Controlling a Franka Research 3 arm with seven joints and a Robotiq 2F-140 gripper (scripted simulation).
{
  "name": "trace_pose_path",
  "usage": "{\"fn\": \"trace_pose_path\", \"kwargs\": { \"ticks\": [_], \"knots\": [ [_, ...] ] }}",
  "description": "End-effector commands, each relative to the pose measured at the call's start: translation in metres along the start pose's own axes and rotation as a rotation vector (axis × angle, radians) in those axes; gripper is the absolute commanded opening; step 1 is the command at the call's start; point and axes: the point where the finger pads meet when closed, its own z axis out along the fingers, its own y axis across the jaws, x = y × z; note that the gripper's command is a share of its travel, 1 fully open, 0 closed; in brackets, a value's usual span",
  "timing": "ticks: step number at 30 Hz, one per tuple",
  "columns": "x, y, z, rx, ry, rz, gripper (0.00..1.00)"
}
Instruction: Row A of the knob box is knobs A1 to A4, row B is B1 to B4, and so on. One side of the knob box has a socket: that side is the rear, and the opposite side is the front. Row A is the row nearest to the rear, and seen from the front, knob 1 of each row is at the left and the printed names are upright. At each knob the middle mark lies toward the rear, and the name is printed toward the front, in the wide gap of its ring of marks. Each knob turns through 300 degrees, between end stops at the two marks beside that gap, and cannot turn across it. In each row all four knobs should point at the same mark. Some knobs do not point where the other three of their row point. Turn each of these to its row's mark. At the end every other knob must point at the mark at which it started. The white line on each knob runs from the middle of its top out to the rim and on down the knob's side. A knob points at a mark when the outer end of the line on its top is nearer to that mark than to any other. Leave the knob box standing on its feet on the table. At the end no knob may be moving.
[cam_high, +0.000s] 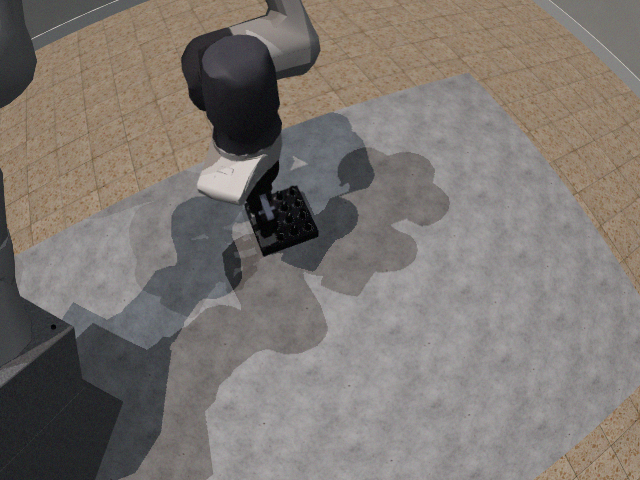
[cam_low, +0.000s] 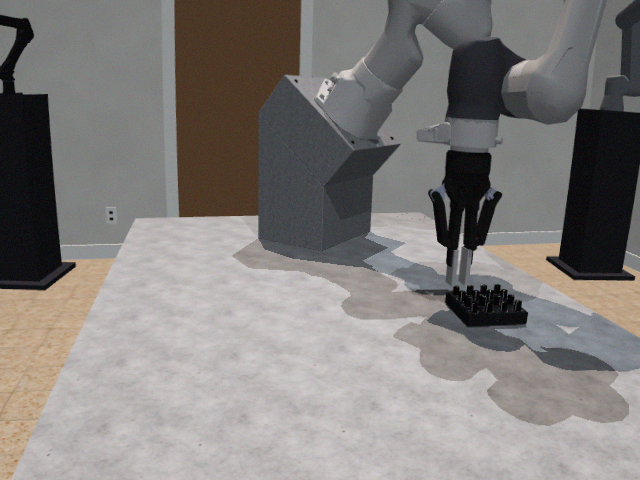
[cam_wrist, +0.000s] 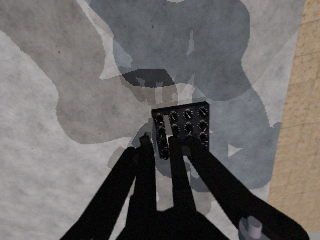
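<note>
The black knob box (cam_high: 273, 246) (cam_low: 488, 319) (cam_wrist: 181, 106) stands on its feet on the grey table, with its knobs upright. The marks and the white lines are too small to read. My gripper (cam_high: 266, 206) (cam_low: 459, 281) (cam_wrist: 159, 123) points straight down over the box's corner nearest the robot base. Its fingertips hang just above the knob tops there. The fingers stand a narrow gap apart with nothing between them. In the wrist view the fingers cover the box's near edge, so the knob beneath them is hidden.
The grey robot base block (cam_low: 310, 170) (cam_high: 31, 387) stands at the table's far end. Black pedestals (cam_low: 25, 180) (cam_low: 599, 191) stand on the floor at both sides. The table's edge (cam_wrist: 280, 125) runs close to the box on one side.
</note>
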Motion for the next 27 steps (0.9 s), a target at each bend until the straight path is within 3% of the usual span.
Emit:
{"fn": "trace_pose_path", "kwargs": {
  "ticks": [1,27],
  "knots": [
    [0.0,0.0,0.001,0.002,0.0,-0.008,0.12],
    [0.0,0.0,0.014,0.002,0.0,-0.007,0.12]
  ]
}}
